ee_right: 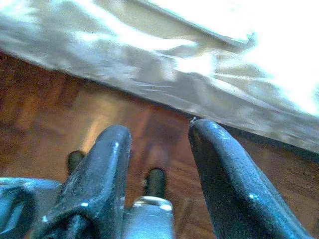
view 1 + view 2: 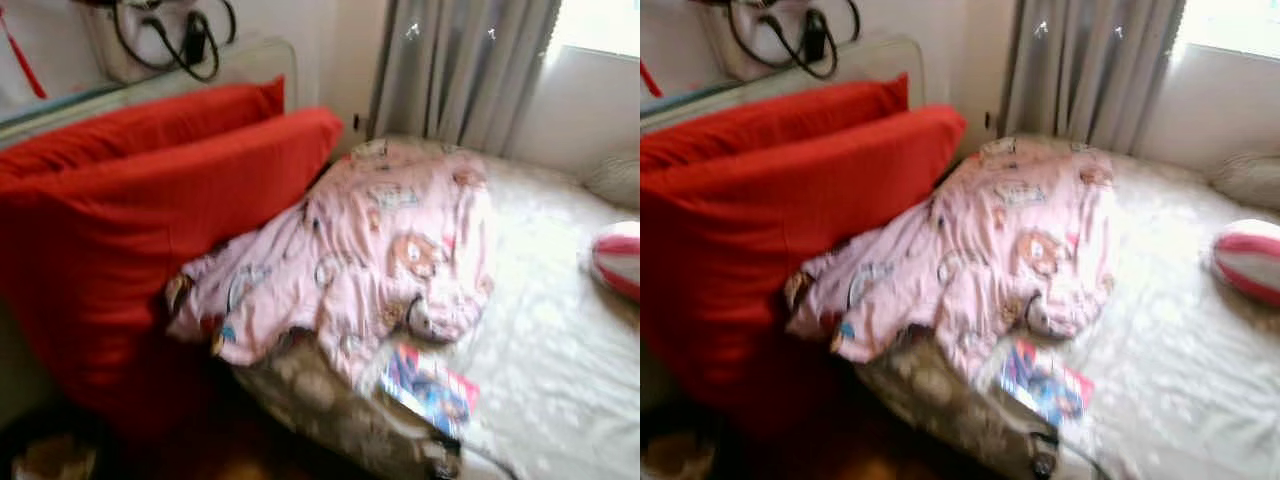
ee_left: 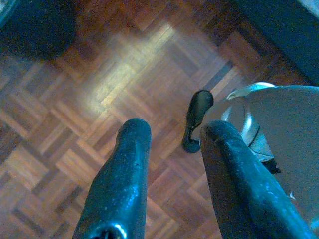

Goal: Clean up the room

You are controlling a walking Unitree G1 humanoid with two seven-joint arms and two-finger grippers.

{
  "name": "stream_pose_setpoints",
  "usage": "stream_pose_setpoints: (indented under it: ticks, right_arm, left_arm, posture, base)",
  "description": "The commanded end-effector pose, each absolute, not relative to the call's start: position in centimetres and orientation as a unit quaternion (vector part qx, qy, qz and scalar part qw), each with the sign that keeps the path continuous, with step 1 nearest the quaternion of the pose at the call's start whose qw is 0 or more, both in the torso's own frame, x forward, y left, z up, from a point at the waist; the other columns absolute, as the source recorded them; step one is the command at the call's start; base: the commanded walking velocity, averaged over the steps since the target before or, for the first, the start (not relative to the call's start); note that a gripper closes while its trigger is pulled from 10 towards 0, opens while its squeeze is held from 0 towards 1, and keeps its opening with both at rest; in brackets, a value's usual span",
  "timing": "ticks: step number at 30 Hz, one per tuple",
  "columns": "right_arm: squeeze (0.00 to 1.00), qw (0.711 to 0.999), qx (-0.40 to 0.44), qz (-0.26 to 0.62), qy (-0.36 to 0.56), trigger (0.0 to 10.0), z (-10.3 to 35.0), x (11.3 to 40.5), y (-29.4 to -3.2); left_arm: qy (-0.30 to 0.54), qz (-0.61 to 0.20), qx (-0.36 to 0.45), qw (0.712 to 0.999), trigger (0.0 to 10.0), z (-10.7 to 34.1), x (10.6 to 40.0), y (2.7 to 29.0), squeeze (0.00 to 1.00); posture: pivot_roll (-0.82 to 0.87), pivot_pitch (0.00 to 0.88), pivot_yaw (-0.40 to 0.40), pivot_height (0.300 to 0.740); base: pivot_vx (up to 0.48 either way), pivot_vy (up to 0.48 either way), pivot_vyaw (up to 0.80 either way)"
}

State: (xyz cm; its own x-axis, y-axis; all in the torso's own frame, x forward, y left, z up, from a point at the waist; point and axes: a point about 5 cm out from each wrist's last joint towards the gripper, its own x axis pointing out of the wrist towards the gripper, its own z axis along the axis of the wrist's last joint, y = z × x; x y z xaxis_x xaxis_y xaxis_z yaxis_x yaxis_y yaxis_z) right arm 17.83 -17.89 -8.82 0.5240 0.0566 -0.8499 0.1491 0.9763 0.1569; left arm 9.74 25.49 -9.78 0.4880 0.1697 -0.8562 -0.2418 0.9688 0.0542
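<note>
At the near edge of the bed point(image 2: 560, 380), a colourful booklet point(image 2: 430, 388) lies on the pale cover; its print is too blurred to read. Just beyond it sits a crumpled pink blanket point(image 2: 360, 265) with cartoon patterns, leaning on two big red pillows point(image 2: 140, 210) at the left. A red-and-white striped ball point(image 2: 618, 258) rests at the right. Farther back are grey curtains point(image 2: 460, 70) and a pale handbag with black handles by the wall. Both arms hang low over the parquet floor point(image 3: 75, 99): the left gripper point(image 3: 169, 134) is spread apart and empty, and the right gripper point(image 1: 157, 137), beside the bed's edge, is likewise parted and holds nothing.
</note>
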Motion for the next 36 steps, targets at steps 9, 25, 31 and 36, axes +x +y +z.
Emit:
stream_pose_setpoints:
  ticks: [9, 25, 31, 36]
  right_arm:
    - [0.00, 0.877, 0.107, -0.047, 0.466, 10.0, -8.5, 18.3, -18.9]
    - [0.00, 0.959, 0.124, 0.008, 0.256, 10.0, -2.9, 25.4, -20.0]
    - [0.00, 0.977, 0.122, 0.016, 0.175, 10.0, -1.0, 26.7, -20.0]
    - [0.00, 0.985, 0.102, 0.026, 0.135, 10.0, -0.3, 26.5, -20.1]
  left_arm:
    - [0.456, 0.119, -0.055, 0.880, 10.0, -9.5, 11.0, 24.7, 0.00]
    - [0.124, 0.079, 0.003, 0.989, 10.0, -1.2, 20.5, 24.3, 0.00]
    - [0.043, 0.032, 0.017, 0.998, 10.0, 2.3, 21.6, 22.2, 0.00]
    - [0.021, 0.027, 0.022, 0.999, 10.0, 4.1, 21.1, 22.4, 0.00]
  posture:
    - [0.11, 0.000, -0.047, 0.740]
    - [0.09, 0.000, -0.051, 0.740]
    - [0.09, 0.000, -0.054, 0.740]
    - [0.12, 0.000, -0.059, 0.740]
  base:
    - [0.000, 0.000, 0.00]
    - [0.000, 0.000, 0.00]
    - [0.000, 0.000, 0.00]
    - [0.000, 0.000, 0.00]
